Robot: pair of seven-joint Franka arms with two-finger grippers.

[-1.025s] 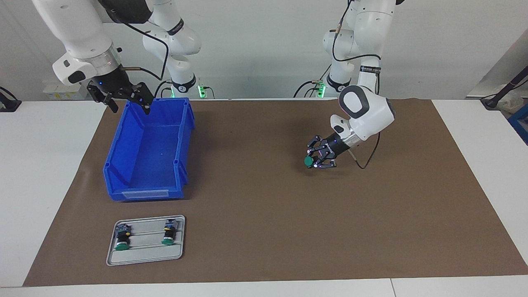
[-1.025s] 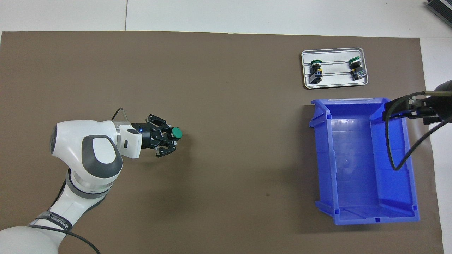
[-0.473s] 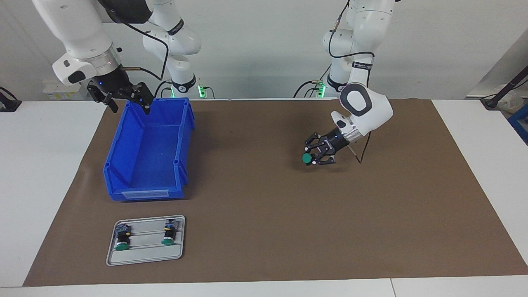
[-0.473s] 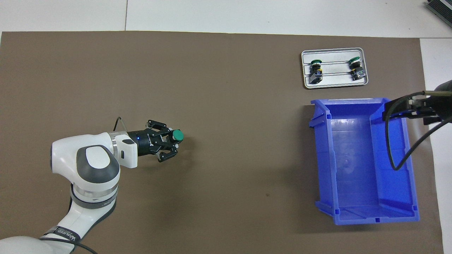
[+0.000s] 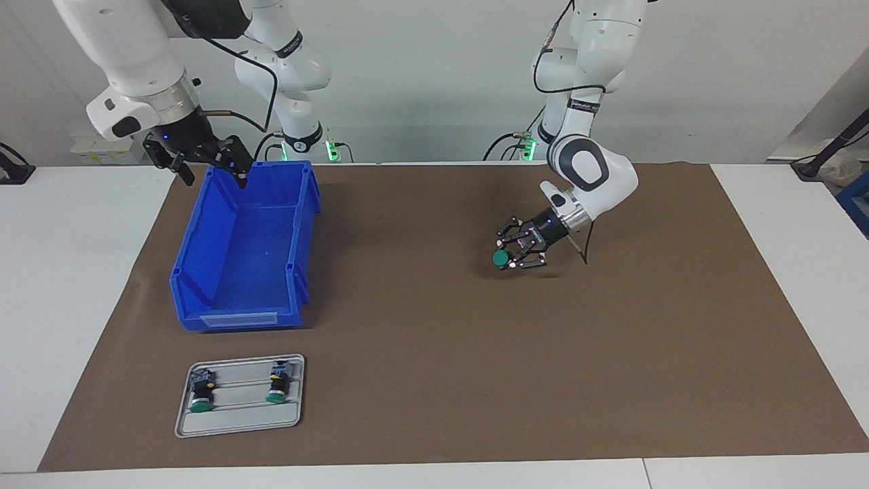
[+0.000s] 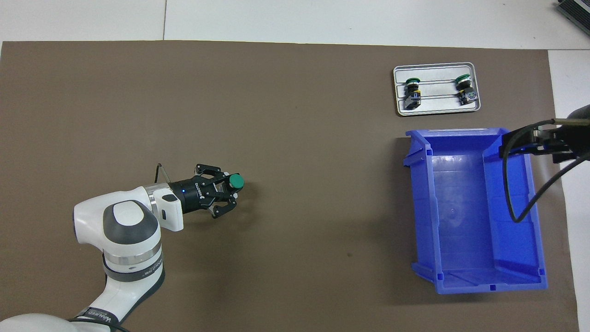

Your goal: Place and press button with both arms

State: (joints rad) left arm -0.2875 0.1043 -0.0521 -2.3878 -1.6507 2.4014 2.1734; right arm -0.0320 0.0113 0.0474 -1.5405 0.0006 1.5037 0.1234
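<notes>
Holding the button (image 5: 501,258) in the left gripper (image 5: 510,256), fingers closed on its black body, green cap pointing away from the wrist, low over the brown mat (image 5: 434,380) toward the left arm's end of the table. Waiting with the right gripper (image 5: 212,168) high above the blue bin (image 5: 299,272), toward its end nearest the tray, fingers wide apart, nothing held. Lying on the grey tray (image 5: 237,424), just beside the bin and farther from the robots: two more buttons (image 5: 201,390), apart from each other.
</notes>
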